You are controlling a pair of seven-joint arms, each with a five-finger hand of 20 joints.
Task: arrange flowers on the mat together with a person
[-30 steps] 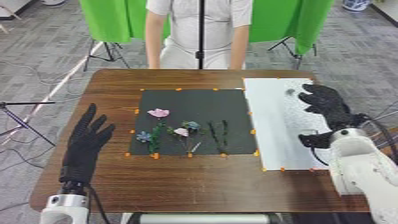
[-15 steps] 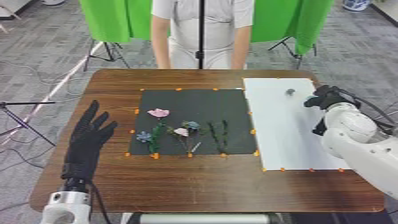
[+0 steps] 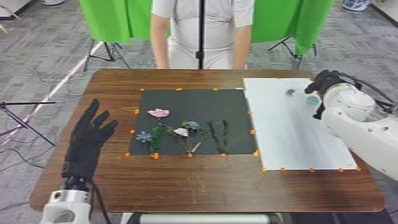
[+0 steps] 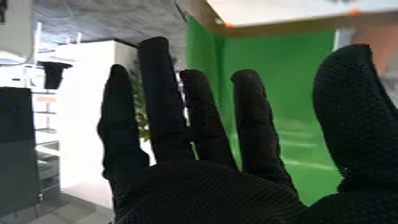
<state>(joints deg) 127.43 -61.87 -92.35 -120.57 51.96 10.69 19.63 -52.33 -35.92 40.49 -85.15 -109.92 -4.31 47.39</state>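
My right hand [image 3: 327, 81], in its black fabric glove, is at the right edge of the white sheet [image 3: 280, 125], close to its far right corner. It is wide: the fingers [image 4: 158, 100] are straight and spread, the thumb [image 4: 355, 110] stands well apart from them, and I hold nothing.

I take my step to be picking up the small pale green piece [image 3: 312, 100], which lies on the sheet near its right edge, just nearer me than my hand. I should come over it from above, lower until thumb and fingers straddle it, then close gently. Soft petals could crush, and a low sweep could shove it into the small grey piece [image 3: 290, 92] or off the sheet. I'd lift it clear before carrying it left over the dark grey mat [image 3: 195, 102].

The green piece looks roundish; I cannot tell a long axis or which way it points, so I would judge that from closer before choosing my grip. On the mat, the flower with the ruffled pink head [image 3: 159, 113] points toward the mat's far edge, its stem running back toward the near edge. The two thin dark green stems [image 3: 224, 137] lie roughly along that same line, a good guide for placing mine.
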